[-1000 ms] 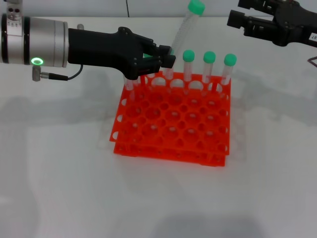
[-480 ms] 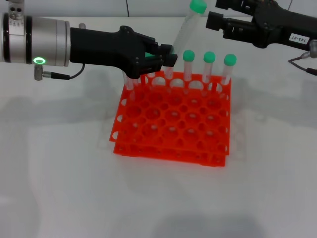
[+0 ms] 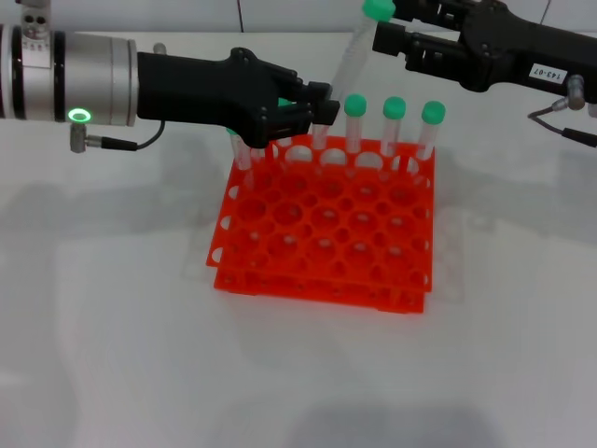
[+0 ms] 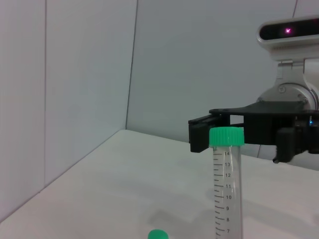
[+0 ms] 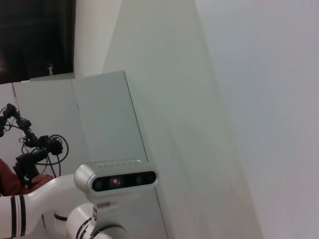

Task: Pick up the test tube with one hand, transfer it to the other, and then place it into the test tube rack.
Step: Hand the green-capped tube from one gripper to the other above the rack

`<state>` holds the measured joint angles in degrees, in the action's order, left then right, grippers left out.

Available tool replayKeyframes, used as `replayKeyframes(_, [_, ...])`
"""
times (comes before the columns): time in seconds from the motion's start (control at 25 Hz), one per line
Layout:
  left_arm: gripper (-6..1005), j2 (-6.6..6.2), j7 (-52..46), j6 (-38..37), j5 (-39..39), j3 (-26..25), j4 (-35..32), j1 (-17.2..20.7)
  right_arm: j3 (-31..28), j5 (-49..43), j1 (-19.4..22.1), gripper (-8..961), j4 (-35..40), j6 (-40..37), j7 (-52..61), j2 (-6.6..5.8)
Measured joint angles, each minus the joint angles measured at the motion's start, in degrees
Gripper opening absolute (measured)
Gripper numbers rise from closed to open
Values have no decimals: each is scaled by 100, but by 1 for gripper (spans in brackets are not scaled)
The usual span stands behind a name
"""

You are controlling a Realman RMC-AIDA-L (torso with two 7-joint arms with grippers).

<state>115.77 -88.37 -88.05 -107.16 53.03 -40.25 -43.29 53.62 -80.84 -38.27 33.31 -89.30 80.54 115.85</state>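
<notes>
My left gripper point(image 3: 313, 107), black on a green-ringed silver cuff, is shut on the lower part of the test tube point(image 3: 349, 58). It holds the tube tilted above the back edge of the orange-red test tube rack point(image 3: 322, 233). The tube's green cap point(image 3: 376, 9) points up and to the right. My right gripper point(image 3: 390, 35), black with a white sticker, is open right beside the cap. In the left wrist view the tube point(image 4: 227, 189) stands upright, with the right gripper point(image 4: 239, 138) open just behind its cap. The right wrist view shows no tube.
Three green-capped tubes point(image 3: 394, 121) stand in the rack's back row, right of the held tube. More tubes point(image 3: 242, 157) stand at the back left, partly hidden under my left gripper. Another green cap point(image 4: 158, 234) shows low in the left wrist view. The rack sits on a white table point(image 3: 112, 327).
My right gripper has moved left from the top right corner up to the held tube's cap. My left gripper and the tube have stayed almost still.
</notes>
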Motion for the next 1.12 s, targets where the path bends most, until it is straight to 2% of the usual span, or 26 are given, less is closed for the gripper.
replayKeyframes(0.44, [191, 26, 13, 8, -4, 6, -1, -2, 240, 291, -53, 606, -58, 36, -62, 9])
replayKeyframes(1.12, [191, 24, 22, 66, -28, 6, 10, -13, 360, 376, -186, 587, -210, 225, -129, -1])
